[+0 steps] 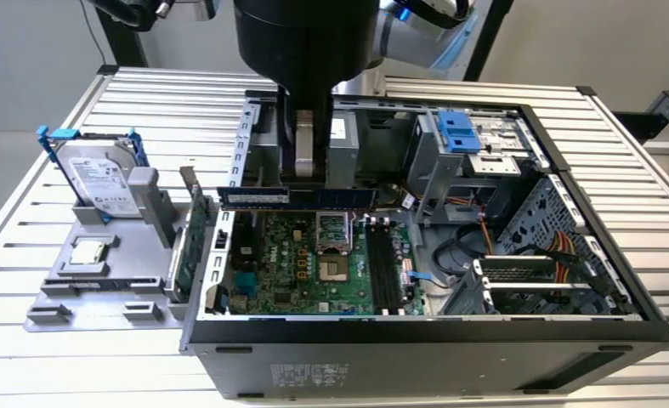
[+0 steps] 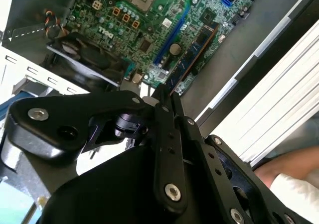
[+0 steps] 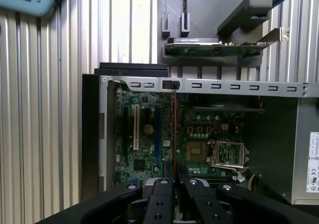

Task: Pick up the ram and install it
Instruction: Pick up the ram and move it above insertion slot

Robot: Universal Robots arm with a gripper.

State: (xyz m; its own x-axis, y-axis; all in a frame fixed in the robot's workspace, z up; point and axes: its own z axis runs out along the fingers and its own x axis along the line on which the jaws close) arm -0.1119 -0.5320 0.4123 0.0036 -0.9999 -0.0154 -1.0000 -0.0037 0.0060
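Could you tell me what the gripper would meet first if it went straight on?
Probably the case's metal rim: the gripper, shut on the ram, points down into the open case, and the ram's end would touch that rim first, though depth is unclear.

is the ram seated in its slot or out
Out. The pincer is shut on the ram, holding it above the motherboard, crosswise to the dark memory slots.
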